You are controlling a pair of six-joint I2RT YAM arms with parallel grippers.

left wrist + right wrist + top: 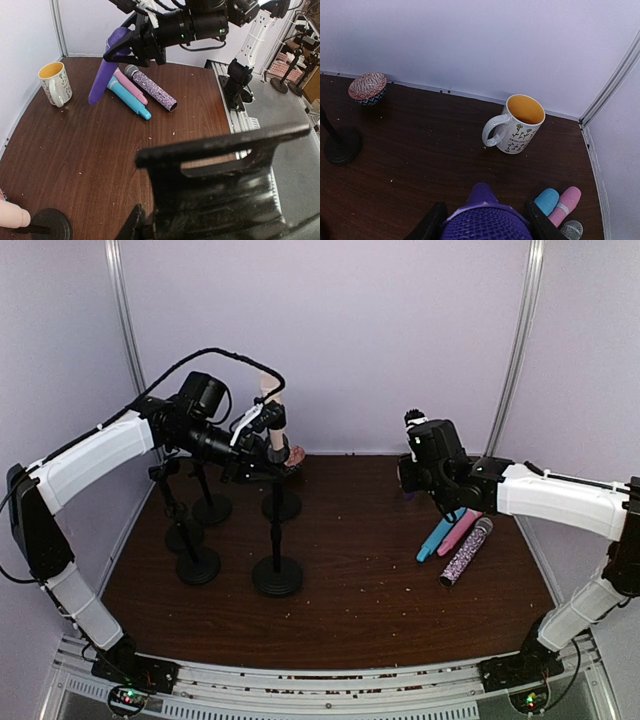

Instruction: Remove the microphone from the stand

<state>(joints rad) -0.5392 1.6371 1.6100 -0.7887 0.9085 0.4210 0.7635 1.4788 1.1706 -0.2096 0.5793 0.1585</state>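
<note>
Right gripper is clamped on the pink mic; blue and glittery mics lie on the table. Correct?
One thing off: the right gripper is shut on the purple plastic microphone, not the pink one. The pink microphone lies on the dark wooden table between the blue microphone and the glittery purple-silver microphone. The left wrist view shows it.

legible text on the mug: "MOM", rest of the lettering too small to read
</note>
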